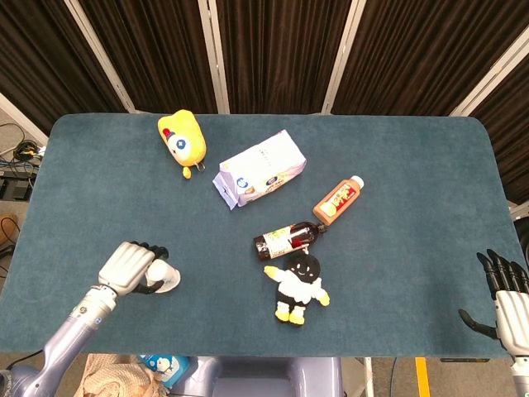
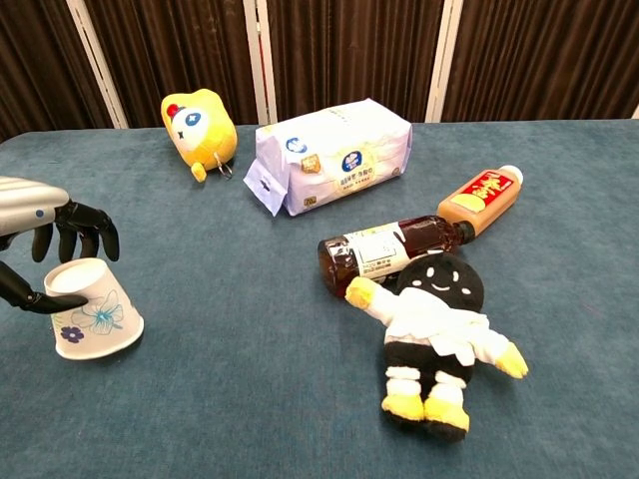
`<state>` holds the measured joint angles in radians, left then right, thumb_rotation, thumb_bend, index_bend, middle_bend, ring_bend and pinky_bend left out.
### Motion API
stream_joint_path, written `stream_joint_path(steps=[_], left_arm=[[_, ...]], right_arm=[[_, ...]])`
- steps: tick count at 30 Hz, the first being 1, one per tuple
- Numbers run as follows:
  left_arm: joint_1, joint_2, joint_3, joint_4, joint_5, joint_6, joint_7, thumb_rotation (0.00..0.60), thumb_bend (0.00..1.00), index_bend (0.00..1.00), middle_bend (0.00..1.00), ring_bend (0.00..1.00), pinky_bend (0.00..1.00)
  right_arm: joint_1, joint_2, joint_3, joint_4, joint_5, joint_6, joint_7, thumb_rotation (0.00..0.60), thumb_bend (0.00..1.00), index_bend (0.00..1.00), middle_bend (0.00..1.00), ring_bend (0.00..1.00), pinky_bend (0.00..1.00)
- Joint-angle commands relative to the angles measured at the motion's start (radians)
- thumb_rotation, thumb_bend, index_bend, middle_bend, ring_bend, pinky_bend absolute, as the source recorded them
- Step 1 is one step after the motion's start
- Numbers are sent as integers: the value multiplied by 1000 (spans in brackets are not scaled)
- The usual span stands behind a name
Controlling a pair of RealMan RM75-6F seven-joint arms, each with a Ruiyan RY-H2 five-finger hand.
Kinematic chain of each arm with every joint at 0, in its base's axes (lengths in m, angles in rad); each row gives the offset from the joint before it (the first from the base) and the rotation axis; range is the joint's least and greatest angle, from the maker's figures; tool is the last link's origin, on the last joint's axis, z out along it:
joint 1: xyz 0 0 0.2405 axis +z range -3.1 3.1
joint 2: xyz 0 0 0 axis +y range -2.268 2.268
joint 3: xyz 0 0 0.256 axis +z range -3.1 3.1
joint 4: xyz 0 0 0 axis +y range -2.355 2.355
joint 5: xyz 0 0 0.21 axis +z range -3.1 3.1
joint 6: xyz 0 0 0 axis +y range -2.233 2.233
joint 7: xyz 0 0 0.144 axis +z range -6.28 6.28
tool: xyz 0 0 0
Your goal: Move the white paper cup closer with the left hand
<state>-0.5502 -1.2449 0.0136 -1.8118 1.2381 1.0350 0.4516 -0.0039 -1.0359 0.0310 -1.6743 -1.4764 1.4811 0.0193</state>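
Note:
The white paper cup (image 2: 92,310) with a blue flower print stands upside down on the blue table (image 2: 240,399), at the near left. In the head view the cup (image 1: 166,277) shows just right of my left hand (image 1: 130,269). My left hand (image 2: 45,244) grips the cup from above, dark fingers curled around its upper end. My right hand (image 1: 502,291) hangs off the table's near right corner with its fingers spread and holds nothing.
A yellow plush (image 1: 183,141) and a pale tissue pack (image 1: 259,169) lie at the back. A brown bottle (image 1: 288,239), an orange bottle (image 1: 338,200) and a black-and-white doll (image 1: 298,286) lie in the middle.

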Motion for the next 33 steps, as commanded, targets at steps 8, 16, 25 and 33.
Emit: stream_joint_path(steps=[8,16,25,33], left_arm=[[2,5,13,-1,-9,-5,29,600,103,65,64,68,145],[66,50,6,-47,70,116,-68,600,102,39,40,54,130],[226,107,26,10,222,391,-197,600,68,0,0,0,41],[352,130,86,126,252,487,-305,600,34,0,0,0,0]], right_arm=[[0,2,0,-1,0,-1,1,600,216,0,0,0,11],[-1,2,-1,1,-2,0,2,600,216,0,0,0,11],[-2,0,-1,5,-9,8,-7,600,216,0,0,0,11],[-4,-9,-1,15,-18,22,-41,600,216,0,0,0,11]])
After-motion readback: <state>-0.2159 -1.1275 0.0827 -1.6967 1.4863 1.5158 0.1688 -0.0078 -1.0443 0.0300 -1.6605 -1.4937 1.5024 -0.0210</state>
